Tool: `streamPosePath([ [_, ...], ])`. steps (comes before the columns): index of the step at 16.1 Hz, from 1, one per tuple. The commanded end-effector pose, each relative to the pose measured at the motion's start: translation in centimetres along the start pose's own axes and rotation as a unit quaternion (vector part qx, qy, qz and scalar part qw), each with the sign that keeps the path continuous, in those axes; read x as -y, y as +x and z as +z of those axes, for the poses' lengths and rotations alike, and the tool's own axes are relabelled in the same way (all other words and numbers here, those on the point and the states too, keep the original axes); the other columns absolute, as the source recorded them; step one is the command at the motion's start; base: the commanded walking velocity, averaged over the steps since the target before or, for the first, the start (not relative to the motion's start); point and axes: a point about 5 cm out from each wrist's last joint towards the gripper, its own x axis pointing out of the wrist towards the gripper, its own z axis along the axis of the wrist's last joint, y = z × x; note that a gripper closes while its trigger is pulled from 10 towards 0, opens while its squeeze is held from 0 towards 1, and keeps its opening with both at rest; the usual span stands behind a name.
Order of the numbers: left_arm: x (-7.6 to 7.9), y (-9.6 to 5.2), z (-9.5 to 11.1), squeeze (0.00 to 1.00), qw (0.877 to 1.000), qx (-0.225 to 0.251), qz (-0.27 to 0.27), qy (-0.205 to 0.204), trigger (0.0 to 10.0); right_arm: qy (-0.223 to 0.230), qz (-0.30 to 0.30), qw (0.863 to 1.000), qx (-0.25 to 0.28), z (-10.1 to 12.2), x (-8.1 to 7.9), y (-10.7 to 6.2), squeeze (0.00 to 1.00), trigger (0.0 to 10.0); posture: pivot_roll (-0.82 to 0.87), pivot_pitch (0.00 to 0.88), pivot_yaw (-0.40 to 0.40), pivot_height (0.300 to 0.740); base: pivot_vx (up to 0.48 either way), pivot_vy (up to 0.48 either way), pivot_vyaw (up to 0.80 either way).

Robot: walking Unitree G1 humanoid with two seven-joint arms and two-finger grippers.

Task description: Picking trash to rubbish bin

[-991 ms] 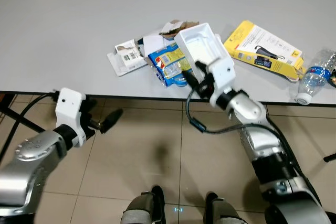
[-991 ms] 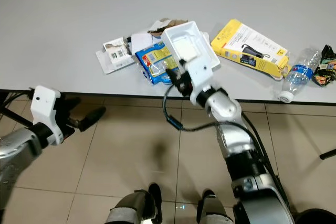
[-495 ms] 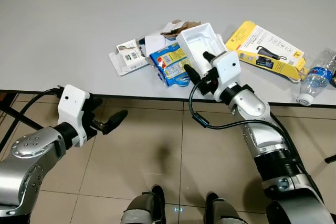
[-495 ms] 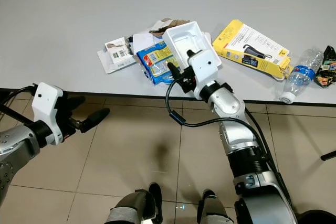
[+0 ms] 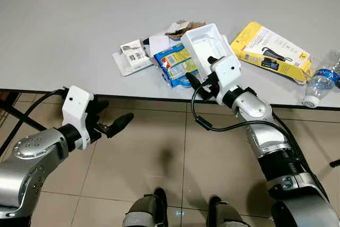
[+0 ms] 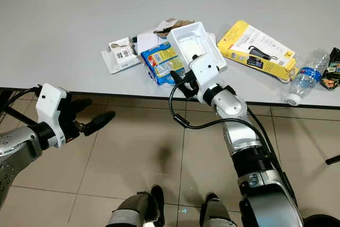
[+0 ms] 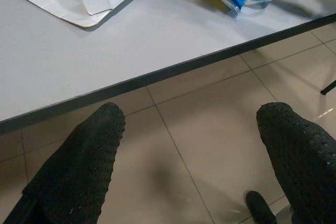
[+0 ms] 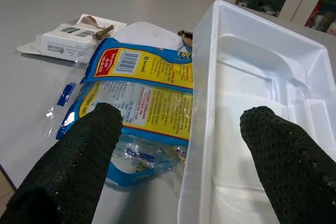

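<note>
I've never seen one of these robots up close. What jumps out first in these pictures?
The heap of trash near the front edge of the grey table: a white plastic tray beside a blue and yellow snack wrapper, with a yellow box and a plastic bottle further right. The right gripper hangs open at the tray's near rim, while the left gripper hovers open over the tiled floor.

I see a pile of trash near the worktop's (image 5: 79, 30) front edge: a white plastic tray (image 5: 206, 49), open side up, touching a blue and yellow wrapper (image 5: 177, 66). A flat white box (image 5: 132, 57) lies beside the wrapper.
</note>
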Motion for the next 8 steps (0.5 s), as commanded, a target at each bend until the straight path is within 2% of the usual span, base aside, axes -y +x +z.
streamPosePath([
  [1, 0.29, -0.24, 0.23, 0.00, 1.000, 0.001, -0.009, 0.004, 10.0, 0.000, 0.009, 1.000, -0.014, -0.62, -0.56, -0.04, 0.00, 10.0, 0.03, 0.207, 0.110, 0.740, 0.000, 0.000, 0.00],
  [8, 0.50, -0.18, 0.15, 0.00, 1.000, -0.002, -0.012, 0.001, 10.0, -0.002, -0.004, 1.000, -0.028, -1.09, -0.66, 0.27, 0.00, 10.0, 0.03, 0.213, 0.116, 0.740, 0.000, 0.000, 0.00],
])
